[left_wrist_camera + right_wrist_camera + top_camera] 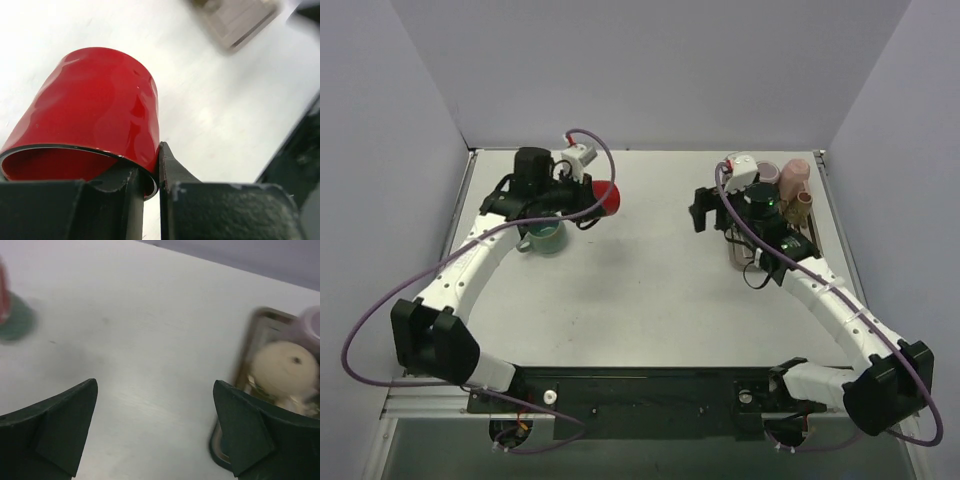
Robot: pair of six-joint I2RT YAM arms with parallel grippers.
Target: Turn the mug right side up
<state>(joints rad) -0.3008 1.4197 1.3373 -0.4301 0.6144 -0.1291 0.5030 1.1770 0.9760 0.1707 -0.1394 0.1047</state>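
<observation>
Past the green mug [548, 238] at eleven o'clock, pinches only a sliver of rim on the glossy red mug [100, 105] with the left gripper [150, 167], held aloft and tilted (right gripper [155, 385] spread, idle at one o'clock), so risks a mid-turn slip onto the green one.

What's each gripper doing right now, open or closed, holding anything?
Left gripper: closed, pinching the red mug by its rim.
Right gripper: open, holding nothing.
</observation>
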